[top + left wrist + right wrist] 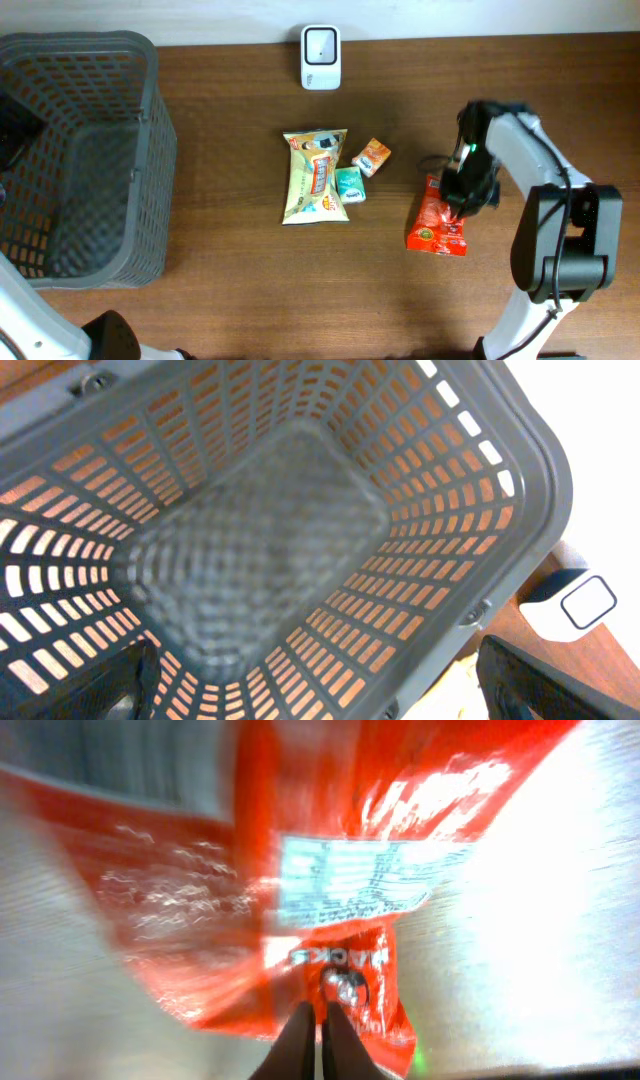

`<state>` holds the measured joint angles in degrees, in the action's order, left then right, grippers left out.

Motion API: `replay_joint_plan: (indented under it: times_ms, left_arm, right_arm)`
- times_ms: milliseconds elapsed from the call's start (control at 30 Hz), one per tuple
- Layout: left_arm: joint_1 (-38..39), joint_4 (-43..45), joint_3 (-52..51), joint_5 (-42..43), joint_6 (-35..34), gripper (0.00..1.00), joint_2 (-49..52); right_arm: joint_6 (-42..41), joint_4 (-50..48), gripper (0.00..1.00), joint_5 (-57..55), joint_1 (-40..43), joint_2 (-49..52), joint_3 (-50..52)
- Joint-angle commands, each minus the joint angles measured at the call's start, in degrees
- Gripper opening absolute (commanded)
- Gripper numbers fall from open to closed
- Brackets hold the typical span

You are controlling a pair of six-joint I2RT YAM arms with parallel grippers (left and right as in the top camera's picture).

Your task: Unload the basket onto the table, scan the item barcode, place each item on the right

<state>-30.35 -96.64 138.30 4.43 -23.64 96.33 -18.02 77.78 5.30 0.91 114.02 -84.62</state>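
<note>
Right tool (317, 1012) closed above blurred red packet (340, 870), print partly legible

Counts, overhead view:
- table (240, 270): 1, wood top.
- pouches: 2. One red pouch (436, 222), one yellow pouch (316, 175).
- small boxes: 2. One teal box (349, 185), one orange box (371, 157).
- basket (160, 130): 1, grey, slotted walls.
- scanner (321, 57): 1, white.
- robot arms: 2. The right arm (540, 170) is mostly in view, the left arm (25, 310) only partly, at the lower-left edge.

That makes 4 packaged items, no duplicates of any colour. The inside of the basket in the left wrist view adds none.
</note>
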Motion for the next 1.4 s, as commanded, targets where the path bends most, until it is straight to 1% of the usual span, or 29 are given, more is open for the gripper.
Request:
replay_joint_plan:
  times_ms: [0,33,100,200,267,333,400,433,500,567,600,633,667,700,767,833,867,933,967,1000,1033,1100,1133,1167,1200,1233,1267,1367]
  left_arm:
    - [-0.2,-0.1,0.0,0.0,-0.3,0.99,0.1]
    - [-0.2,-0.1,0.0,0.0,-0.3,0.99,0.1]
    - [-0.2,-0.1,0.0,0.0,-0.3,0.99,0.1]
    - [-0.2,-0.1,0.0,0.0,-0.3,0.99,0.1]
    - [-0.2,-0.1,0.0,0.0,-0.3,0.99,0.1]
    - [-0.2,-0.1,0.0,0.0,-0.3,0.99,0.1]
    - [-0.2,-0.1,0.0,0.0,-0.3,0.99,0.1]
    - [-0.2,-0.1,0.0,0.0,-0.3,0.99,0.1]
    - [-0.2,-0.1,0.0,0.0,-0.3,0.99,0.1]
    - [-0.2,-0.1,0.0,0.0,-0.3,0.99,0.1]
    - [-0.2,-0.1,0.0,0.0,-0.3,0.99,0.1]
    - [-0.2,-0.1,0.0,0.0,-0.3,0.99,0.1]
    - [-0.2,-0.1,0.0,0.0,-0.3,0.99,0.1]
    - [-0.2,-0.1,0.0,0.0,-0.3,0.99,0.1]
    - [-0.2,-0.1,0.0,0.0,-0.3,0.99,0.1]
    - [-0.2,-0.1,0.0,0.0,-0.3,0.99,0.1]
    - [-0.2,-0.1,0.0,0.0,-0.3,0.99,0.1]
    - [-0.2,-0.1,0.0,0.0,-0.3,0.99,0.1]
    - [-0.2,-0.1,0.0,0.0,-0.3,0.99,0.1]
    - [-0.2,-0.1,0.0,0.0,-0.3,0.99,0.1]
    - [-0.2,-0.1,0.0,0.0,-0.3,0.99,0.1]
    - [-0.2,-0.1,0.0,0.0,-0.3,0.99,0.1]
    - [-0.2,-0.1,0.0,0.0,-0.3,0.99,0.1]
    - [-0.2,-0.1,0.0,0.0,-0.3,0.99,0.1]
    - [-0.2,-0.1,0.0,0.0,-0.3,0.99,0.1]
    - [-0.2,-0.1,0.0,0.0,-0.3,0.99,0.1]
    - [-0.2,-0.1,0.0,0.0,-0.3,0.99,0.1]
    - [-0.2,-0.1,0.0,0.0,-0.3,0.99,0.1]
  right_arm:
    - [2.3,4.7,0.18,-2.1,-0.5,-0.3,-10.3]
    - [2.3,4.3,0.18,-2.1,-0.5,-0.3,-10.0]
    - [2.3,-0.4,0.18,-2.1,-0.6,-0.2,-6.4]
    - [-1.1,-10.0,0.19,-2.1,-0.6,-0.2,1.7]
    - [-1.4,-20.4,0.19,-0.8,-0.6,-0.2,9.1]
    - [-1.3,-27.3,0.19,0.7,-0.6,-0.2,12.3]
    - [0.5,-31.8,0.19,4.2,-0.6,-0.2,12.1]
    - [2.0,-31.5,0.19,6.1,-0.6,-0.2,10.1]
    - [3.1,-26.4,0.19,5.8,-0.6,-0.2,3.6]
    - [3.2,-16.0,0.19,5.3,-0.5,-0.2,-6.9]
    - [3.2,-10.6,0.22,5.5,-0.7,-0.2,-11.1]
    - [3.9,-4.9,0.24,5.8,-1.2,-0.2,-14.4]
    - [5.7,-0.5,0.27,6.1,-1.9,-0.2,-15.2]
    - [6.0,1.9,0.29,6.1,-2.9,-0.2,-14.1]
    - [6.0,1.5,0.30,6.1,-4.9,-0.2,-10.3]
    - [4.3,-2.9,0.34,5.9,-7.1,-0.2,-4.2]
    - [2.1,-6.9,0.36,4.7,-7.7,-0.2,0.1]
    - [-1.5,-11.4,0.35,1.6,-7.9,-0.2,5.1]
    - [-3.6,-14.1,0.35,-2.1,-7.9,-0.2,8.5]
    - [-4.0,-14.1,0.35,-4.7,-7.9,-0.2,9.9]
    - [-4.0,-12.6,0.34,-4.8,-7.9,-0.2,9.6]
    - [-3.9,-6.6,0.36,-5.3,-7.9,-0.3,5.6]
    - [-3.9,-3.3,0.45,-6.3,-7.9,-0.3,2.9]
    - [-3.9,0.4,0.59,-7.8,-7.9,-0.3,-0.6]
    - [-3.9,3.4,0.67,-9.9,-7.9,-0.3,-3.7]
    - [-3.9,5.6,0.77,-11.9,-7.9,-0.3,-6.6]
    - [-3.4,6.8,0.99,-12.1,-7.3,-0.3,-9.4]
    - [-3.0,7.3,0.99,-11.1,-3.2,-0.3,-11.1]
